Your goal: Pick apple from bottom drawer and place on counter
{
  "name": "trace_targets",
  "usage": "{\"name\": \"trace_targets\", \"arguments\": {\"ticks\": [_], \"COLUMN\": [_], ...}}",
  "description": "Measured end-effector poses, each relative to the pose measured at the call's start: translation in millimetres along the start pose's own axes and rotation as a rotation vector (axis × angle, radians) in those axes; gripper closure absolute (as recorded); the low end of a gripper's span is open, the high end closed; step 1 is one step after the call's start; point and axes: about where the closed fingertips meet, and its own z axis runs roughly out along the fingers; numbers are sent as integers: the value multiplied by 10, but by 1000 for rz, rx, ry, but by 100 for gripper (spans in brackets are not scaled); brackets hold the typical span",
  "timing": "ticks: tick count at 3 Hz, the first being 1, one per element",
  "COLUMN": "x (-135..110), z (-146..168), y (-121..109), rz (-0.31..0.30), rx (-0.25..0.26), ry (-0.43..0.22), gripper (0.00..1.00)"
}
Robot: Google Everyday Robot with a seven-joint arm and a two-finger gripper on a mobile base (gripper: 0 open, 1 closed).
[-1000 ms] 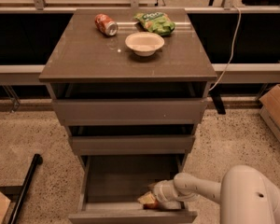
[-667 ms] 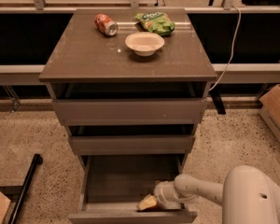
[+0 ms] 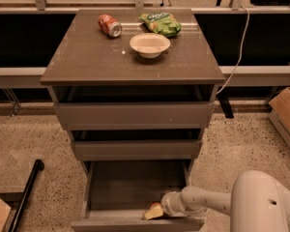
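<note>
Down in bottom drawer, apple front-right, pincer beside it, grip unclear.

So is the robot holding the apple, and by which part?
Cannot tell. The gripper is low in the bottom drawer, right against the apple, but any hold is hidden.

No lettering can be read anywhere. The green bag on the surface carries a pale mark near its top, too blurred to make out. The red can near it shows no legible brand. The white arm bears no readable label or number. The end effector sits inside the open bottom drawer, at its front right, right beside the apple.
</note>
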Motion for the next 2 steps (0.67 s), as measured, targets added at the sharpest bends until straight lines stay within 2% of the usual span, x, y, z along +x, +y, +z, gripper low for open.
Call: {"name": "trace_targets", "arguments": {"ticks": [1,2], "x": [66,132], "z": [18,71], "y": [-98,-183], "rz": [126,250], "rx": [68,110], "ry": [-9,-2], "gripper": [0,0]}}
